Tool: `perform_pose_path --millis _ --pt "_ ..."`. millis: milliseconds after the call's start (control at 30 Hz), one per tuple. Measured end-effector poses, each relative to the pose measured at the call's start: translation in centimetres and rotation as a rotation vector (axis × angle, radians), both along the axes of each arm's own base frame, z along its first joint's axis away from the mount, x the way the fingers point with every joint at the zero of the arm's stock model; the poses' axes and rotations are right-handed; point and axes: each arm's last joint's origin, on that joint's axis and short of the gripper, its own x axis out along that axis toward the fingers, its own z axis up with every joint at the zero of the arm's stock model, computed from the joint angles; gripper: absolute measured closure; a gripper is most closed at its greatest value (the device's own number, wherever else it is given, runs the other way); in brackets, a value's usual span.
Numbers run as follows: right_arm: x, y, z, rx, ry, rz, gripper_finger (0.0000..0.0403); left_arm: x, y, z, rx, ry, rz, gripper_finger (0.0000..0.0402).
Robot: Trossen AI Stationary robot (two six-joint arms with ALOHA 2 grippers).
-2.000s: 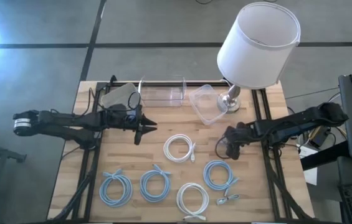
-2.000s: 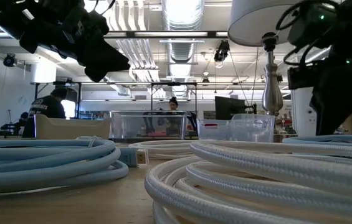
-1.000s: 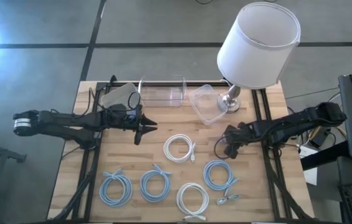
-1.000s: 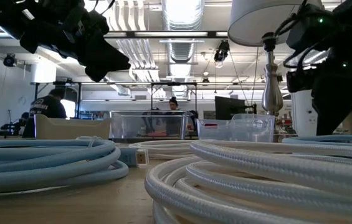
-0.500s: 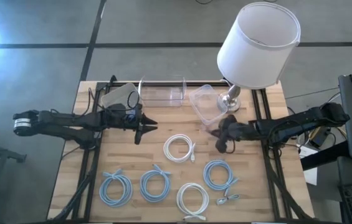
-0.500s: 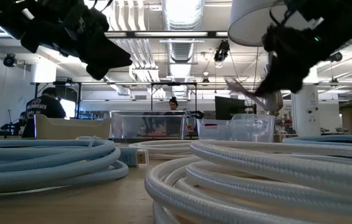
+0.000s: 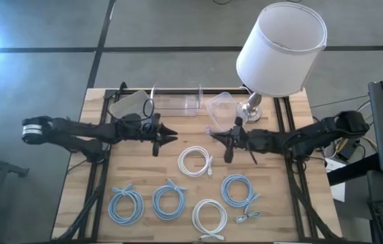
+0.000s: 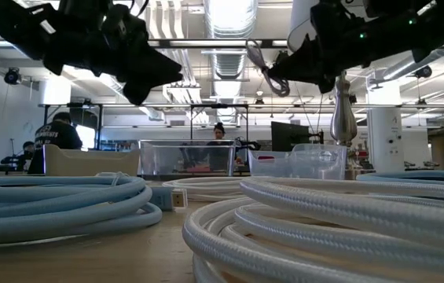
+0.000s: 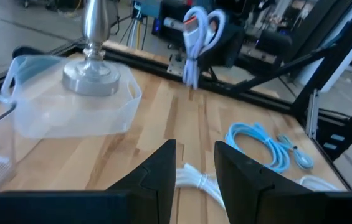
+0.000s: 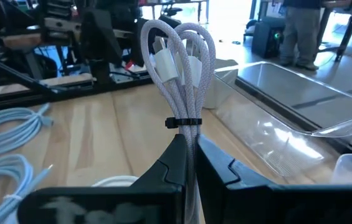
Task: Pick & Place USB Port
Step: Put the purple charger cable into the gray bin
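Observation:
A bundled white USB cable [image 10: 179,68], bound by a dark tie [image 10: 184,122], is up in the air in front of a clear tub [image 7: 222,112], with my right gripper [image 7: 227,138] shut on it. The low view shows its loops [image 8: 256,66] well above the table. My left gripper [image 7: 167,133] hovers left of the table's middle, open [image 9: 195,167] with nothing between its fingers, pointing toward the right gripper. A white coil [image 7: 195,161] lies on the table between the two grippers. My right gripper pinches the bundle between its two fingers at the gathered end just below the dark tie [image 10: 186,140]. The fingers lie roughly level, coming from the table's right, across the upright bundle. The loops stick out past the fingertips, and the whole bundle is clear of the table.
Three blue coils [image 7: 126,205], [image 7: 169,200], [image 7: 238,190] and a white one [image 7: 209,215] lie near the front edge. At the far edge stand a clear box [image 7: 175,100], a smaller tub [image 7: 129,105] and a lamp [image 7: 279,47] with its metal foot [image 7: 249,110].
My right gripper has risen from the table at the right, swung from pointing down to roughly level, and gone toward the table's left and far side with the white cable, which is now lifted clear. My left gripper has shifted slightly toward the right.

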Motion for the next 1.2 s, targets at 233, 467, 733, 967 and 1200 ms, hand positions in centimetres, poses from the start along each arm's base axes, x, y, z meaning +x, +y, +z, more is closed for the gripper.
perform_pose_path --millis 233,467,733,967,1200 --pt "0.8 -0.4 -0.9 0.006 -0.015 -0.017 0.0390 2.8 0.3 -1.3 0.018 -0.099 -0.008 0.0289" --pt "1.1 -0.4 -1.0 0.006 -0.031 -0.015 0.0390 6.2 0.9 -2.0 0.031 -0.129 -0.009 0.0290" --pt "1.0 -0.3 -0.9 0.006 -0.030 -0.014 0.0390 10.0 1.0 -2.3 0.083 -0.121 -0.063 0.0289" --pt "1.0 -0.3 -0.9 0.006 -0.029 -0.014 0.0390 11.8 1.2 -1.5 0.113 -0.148 -0.074 0.0289" --pt "1.0 -0.3 -0.8 0.006 -0.034 -0.013 0.0390 12.2 1.3 -1.1 0.137 -0.159 -0.072 0.0289"
